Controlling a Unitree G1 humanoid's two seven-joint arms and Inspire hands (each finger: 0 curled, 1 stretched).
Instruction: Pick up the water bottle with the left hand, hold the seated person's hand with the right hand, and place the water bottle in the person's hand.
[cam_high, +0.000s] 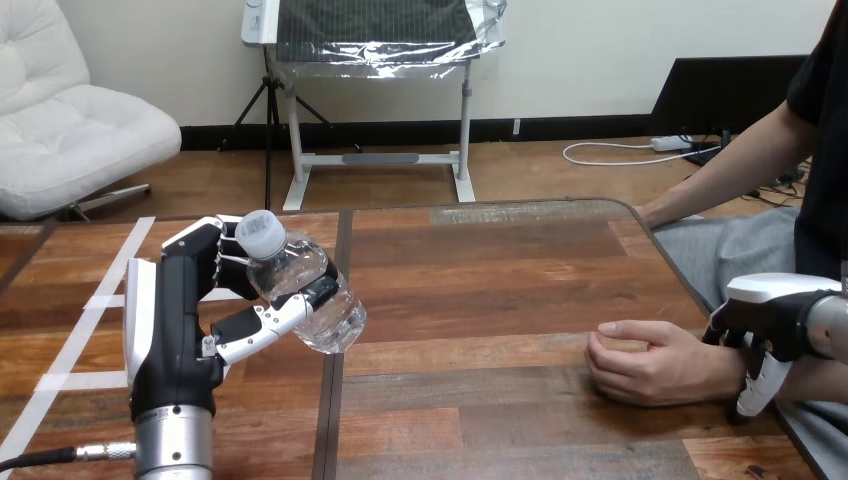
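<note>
head view: water bottle (305, 290) apparently clasped in left robot hand (172, 315)

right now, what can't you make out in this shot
1. Head view: whether the right hand holds the person's wrist; the hand's own back covers the contact.
2. Head view: the palm of the person's hand, which lies curled on the table.
3. Head view: how much water is in the water bottle; the left hand, curled round it, covers part.
</note>
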